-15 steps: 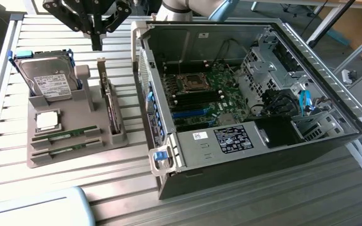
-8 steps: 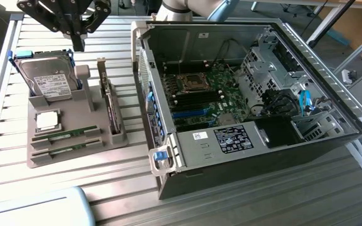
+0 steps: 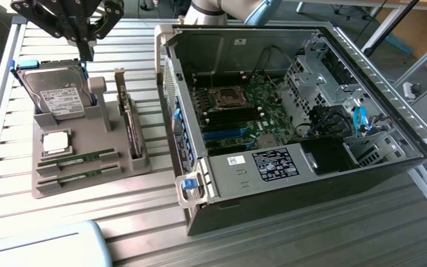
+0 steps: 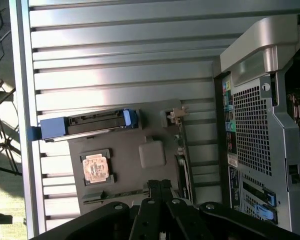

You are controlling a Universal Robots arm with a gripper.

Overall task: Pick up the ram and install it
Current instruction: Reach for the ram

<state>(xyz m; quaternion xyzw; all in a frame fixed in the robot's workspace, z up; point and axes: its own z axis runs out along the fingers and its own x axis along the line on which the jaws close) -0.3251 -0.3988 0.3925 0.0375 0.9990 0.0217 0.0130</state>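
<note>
Found the gripper (image 3: 86, 54) above the hard-drive end of the grey parts holder (image 3: 102, 133), jaws pressed together and gripping nothing. Located the 2 ram sticks (image 3: 76, 159) seated in 2 parallel slots at the holder's opposite end, well apart from the gripper and untouched. Noted a processor chip (image 3: 56, 143) on the holder between the hard drive (image 3: 56, 94) and the sticks. Noted also an expansion card (image 3: 128, 125) standing along the holder's side that faces the open computer case (image 3: 228, 183). Saw the motherboard (image 3: 243, 111) exposed inside that case, just beside the holder.

Judged a descent with the jaws shut likely to strike a stick's top edge rather than straddle it. Reckoned the 2 sticks close enough together for a finger to foul the neighbour or drag both out of their slots. Feared a mistaken grasp on the expansion card or the processor chip, both sharing the holder. Expected so thin a board to tilt or slip in a light pinch and end up skewed in the jaws. Thought a skewed or reversed stick could jam in a memory slot or flex under pressure. Considered also a knock against the case wall rising beside the holder.
</note>
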